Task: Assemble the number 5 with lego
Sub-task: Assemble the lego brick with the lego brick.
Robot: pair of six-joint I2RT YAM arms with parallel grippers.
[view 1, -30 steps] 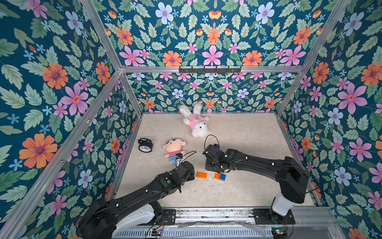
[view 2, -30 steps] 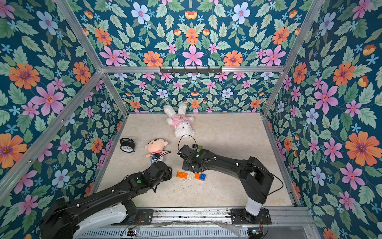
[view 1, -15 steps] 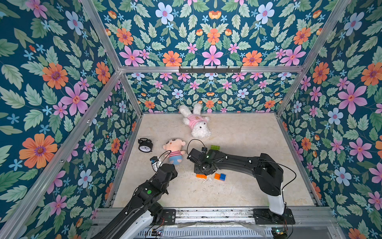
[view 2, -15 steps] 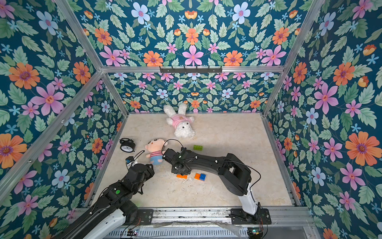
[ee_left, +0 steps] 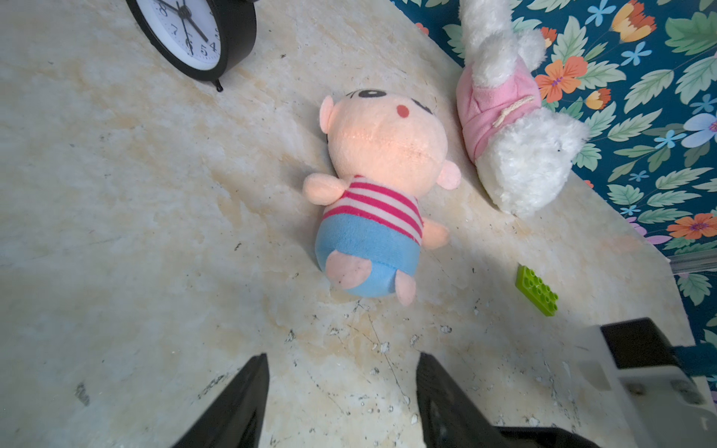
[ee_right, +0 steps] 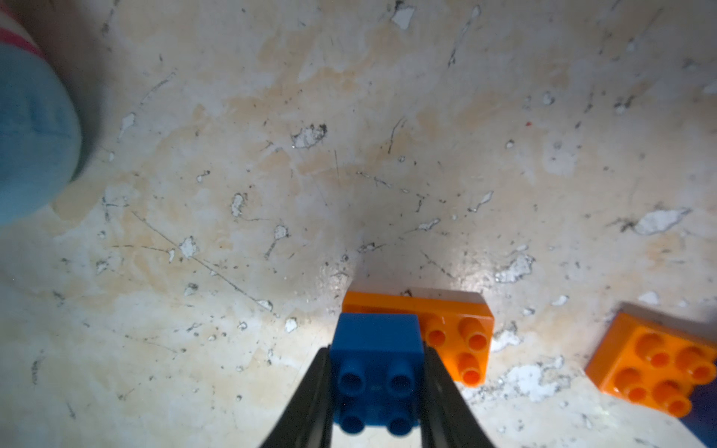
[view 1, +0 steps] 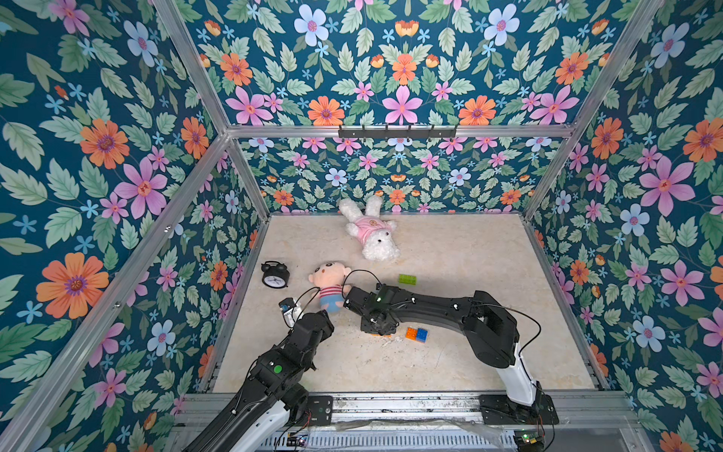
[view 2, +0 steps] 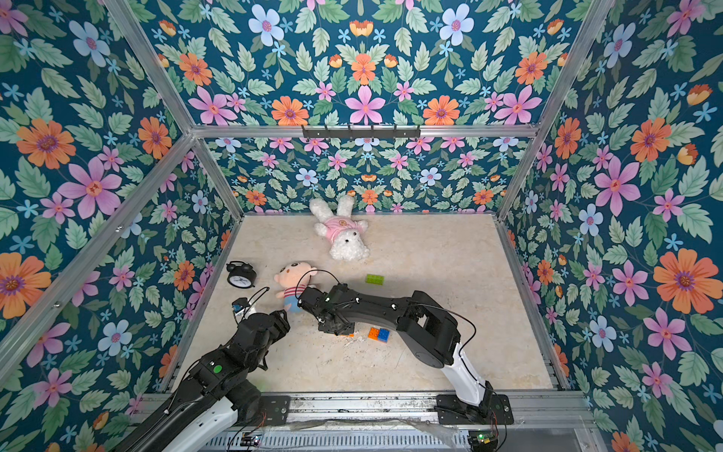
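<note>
My right gripper (ee_right: 376,372) is shut on a blue square brick (ee_right: 376,349) and holds it over one end of an orange oblong brick (ee_right: 458,329) lying on the floor. Whether the two are joined I cannot tell. In both top views this gripper (view 1: 377,326) hides most of that orange brick (view 1: 386,335). Just to the right lies a second orange brick (view 1: 410,333) joined to another blue brick (view 1: 422,335). A lime-green brick (view 1: 407,278) lies alone farther back. My left gripper (ee_left: 343,358) is open and empty, near the doll's feet.
A doll in a striped shirt (view 1: 328,285) lies right beside my right wrist. A black alarm clock (view 1: 276,275) stands at the left wall. A white plush rabbit (view 1: 371,235) lies near the back wall. Flowered walls enclose the marble floor (view 1: 469,250).
My left arm pulled back to the left, away from the bricks, and its jaws opened. My right gripper carried the blue brick left and forward over the orange brick, uncovering the green brick.
</note>
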